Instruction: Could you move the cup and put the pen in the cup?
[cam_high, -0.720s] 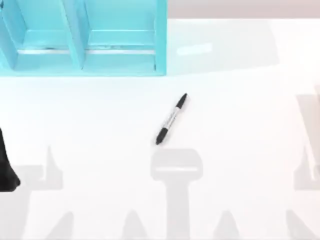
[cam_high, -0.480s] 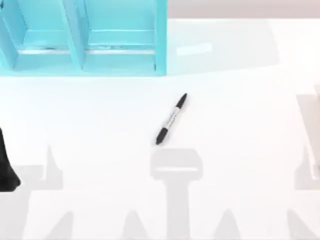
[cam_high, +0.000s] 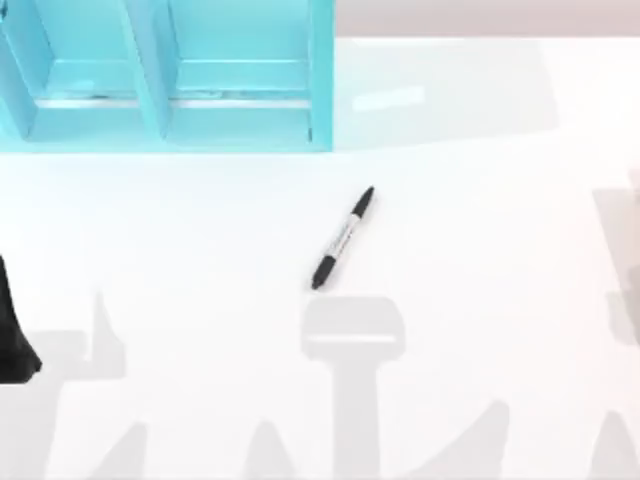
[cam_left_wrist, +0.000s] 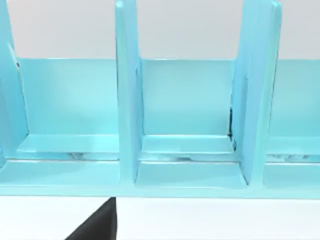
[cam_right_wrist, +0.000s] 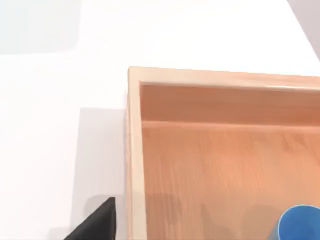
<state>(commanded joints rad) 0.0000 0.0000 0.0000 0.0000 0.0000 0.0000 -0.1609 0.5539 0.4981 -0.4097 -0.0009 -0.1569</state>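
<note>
The pen (cam_high: 343, 238), with a grey barrel and black ends, lies slanted on the white table near the middle in the top view. A blue cup (cam_right_wrist: 301, 223) shows part of its rim in the right wrist view, standing inside a wooden box (cam_right_wrist: 134, 150). A dark part of my right gripper (cam_right_wrist: 97, 220) hangs over the white table just outside that box's wall. My left arm (cam_high: 12, 330) rests at the table's left edge, far from the pen. A dark part of my left gripper (cam_left_wrist: 97, 222) faces a turquoise rack.
A turquoise rack (cam_high: 170, 80) with upright dividers (cam_left_wrist: 126, 100) stands at the table's back left. The wooden box has raised walls around the cup. Grey shadows of the arms lie along the table's front and right side.
The shadows at the table's right edge and front right have shifted. The pen and the left arm have not moved.
</note>
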